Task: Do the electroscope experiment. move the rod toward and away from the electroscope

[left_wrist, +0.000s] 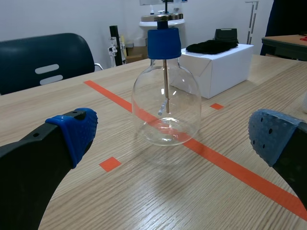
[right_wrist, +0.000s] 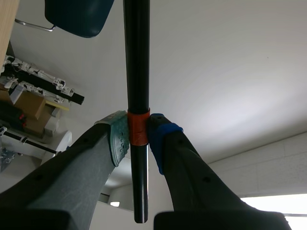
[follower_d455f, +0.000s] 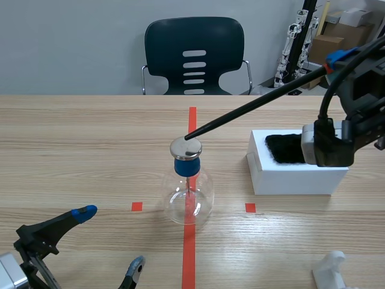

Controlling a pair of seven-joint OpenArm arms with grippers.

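The electroscope [follower_d455f: 189,191] is a clear glass flask with a blue stopper and a metal disc [follower_d455f: 185,148] on top, standing on the red tape line at the table's middle. In the left wrist view the electroscope [left_wrist: 166,103] stands ahead of my open left gripper [left_wrist: 177,139], whose pads are wide apart. A long black rod [follower_d455f: 258,105] slants down from the upper right, its tip resting at the disc. My right gripper [right_wrist: 138,136] is shut on the black rod [right_wrist: 136,57] at an orange band. The left gripper [follower_d455f: 108,241] sits low at the near left.
A white box [follower_d455f: 295,171] with a black cloth [follower_d455f: 286,147] on it stands right of the flask. A white object [follower_d455f: 332,271] lies at the near right corner. A dark chair [follower_d455f: 194,55] stands beyond the far edge.
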